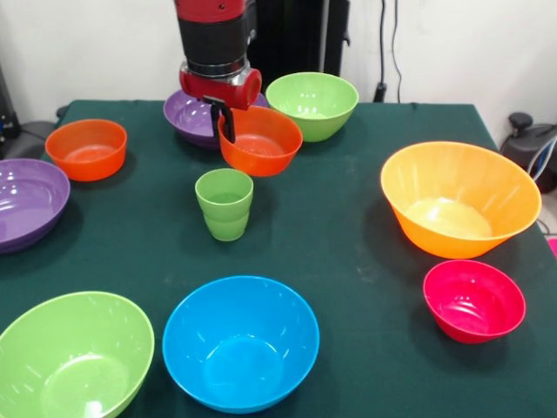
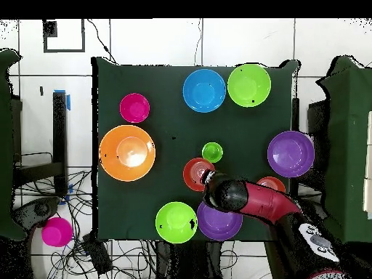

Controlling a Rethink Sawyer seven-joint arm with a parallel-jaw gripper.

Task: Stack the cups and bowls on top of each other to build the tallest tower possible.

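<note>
Front view, left to right. Purple bowl [image 1: 26, 202] at the left edge of the green bench [image 1: 348, 244], cut off by the frame. Small orange-red bowl [image 1: 86, 149] just behind it, upright, standing apart. Lime-green bowl [image 1: 71, 355] at the near-left corner, upright, empty. Blue bowl [image 1: 240, 342] beside it toward the middle, not touching it.

Light-green cup [image 1: 224, 204] stands upright near the bench's centre, alone, with nothing stacked on or in it. Just behind and above it, the pincer [image 1: 225, 122] has its dark fingers closed over the near-left rim of a 2nd small orange-red bowl [image 1: 261, 139]; 1 finger shows inside the rim. This bowl is tilted toward the camera and appears lifted off the cloth, though I cannot tell for certain. A 2nd purple bowl [image 1: 193, 117] sits behind the pincer, largely hidden by it. A 2nd lime-green bowl [image 1: 312, 104] is at the back, right of the held bowl.

Large orange bowl [image 1: 459, 199] on the right side, upright. Small pink-red bowl [image 1: 474, 300] in front of it, near but apart.

Overhead view agrees: held bowl [image 2: 196, 173] lies just beside the cup [image 2: 212, 152].
</note>
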